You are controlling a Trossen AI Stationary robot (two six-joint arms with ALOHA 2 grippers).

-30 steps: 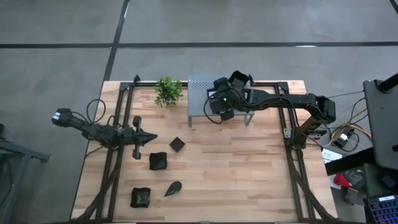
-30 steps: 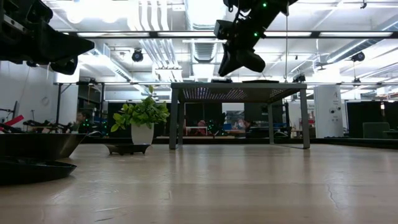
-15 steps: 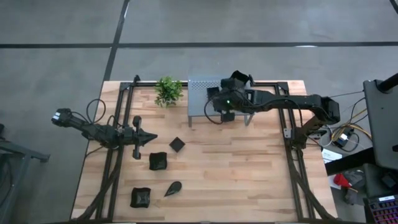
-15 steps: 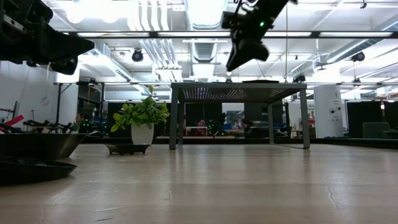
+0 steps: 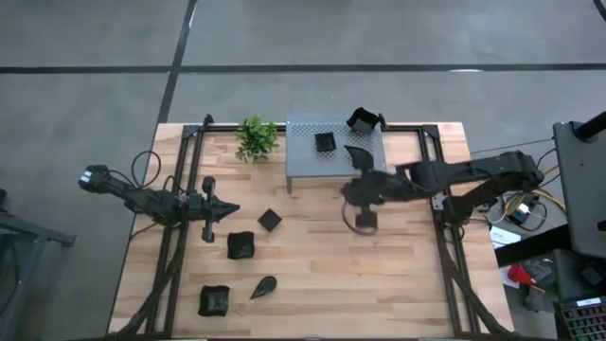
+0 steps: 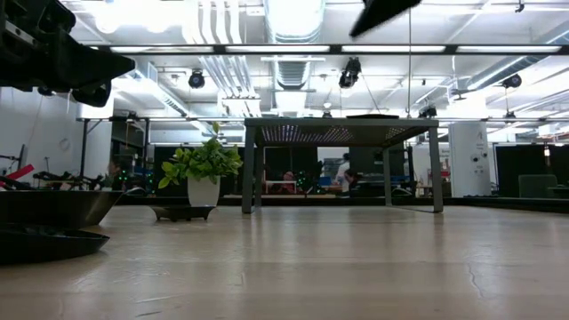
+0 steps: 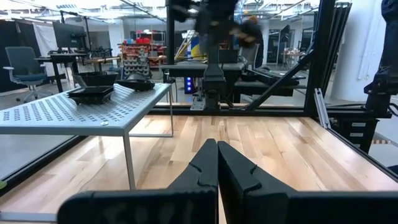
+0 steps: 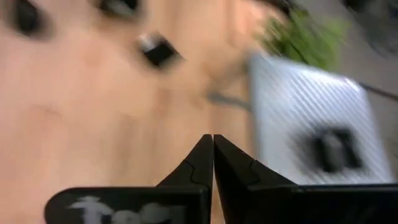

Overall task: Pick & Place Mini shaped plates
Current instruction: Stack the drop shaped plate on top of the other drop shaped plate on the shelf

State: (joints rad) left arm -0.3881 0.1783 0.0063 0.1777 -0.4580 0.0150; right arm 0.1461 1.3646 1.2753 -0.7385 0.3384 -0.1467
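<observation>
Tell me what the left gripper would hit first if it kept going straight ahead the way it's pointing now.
Probably nothing on the table. The shut left gripper points across bare wood; the grey shelf stands off to one side of its line. Farther on, the frame rail at the table's far edge looks first, though depth is uncertain.

Seven small black mini shaped plates show from above. On the grey perforated metal shelf (image 5: 308,161) lie three: a small square dish (image 5: 325,142) near its middle, a deeper square dish (image 5: 361,120) at the back right corner, and a leaf-shaped dish (image 5: 357,155) near its right front. On the wooden table (image 5: 322,275) lie four more: a flat square (image 5: 270,220) turned like a diamond, a wavy-rimmed deep square (image 5: 240,245) just beside it, another wavy-rimmed square (image 5: 214,300) nearer the front edge, and a teardrop dish (image 5: 263,286) beside that.
</observation>
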